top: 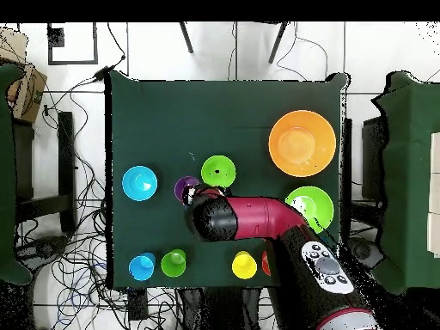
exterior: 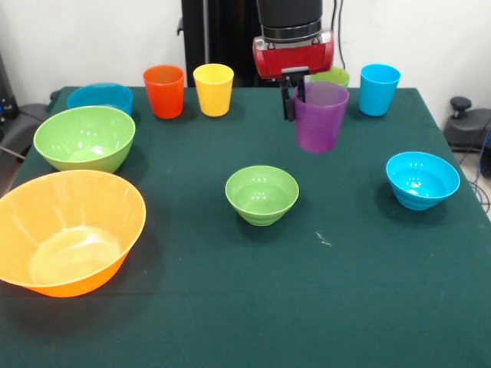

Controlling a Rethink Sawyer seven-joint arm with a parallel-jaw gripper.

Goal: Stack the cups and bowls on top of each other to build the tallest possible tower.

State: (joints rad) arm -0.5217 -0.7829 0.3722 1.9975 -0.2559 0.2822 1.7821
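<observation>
Front view first: the gripper (exterior: 295, 98) hung over the far middle of the table (exterior: 230, 307), and it was clamped on the rim of the purple cup (exterior: 320, 116), one finger inside the cup and one outside. The cup looked to be lifted clear of the green cloth, upright, mouth up. Behind it peeked the green cup (exterior: 331, 75), with the light blue cup (exterior: 380, 89) just beside that at the far right edge. The orange cup (exterior: 164, 91) and yellow cup (exterior: 213, 89) stood side by side along the far edge, left of the gripper. The small green bowl (exterior: 261, 194) sat at the table's centre; the small blue bowl (exterior: 422, 179) lay toward the right edge. Down the left edge ran the medium blue bowl (exterior: 100, 97), the medium green bowl (exterior: 84, 138) and the large orange bowl (exterior: 67, 231) at the near-left corner.

Overhead now: the red arm (top: 258, 219) covered most of the purple cup (top: 184, 187), which showed between the small blue bowl (top: 139, 183) and the small green bowl (top: 218, 171). Nothing was stacked.
</observation>
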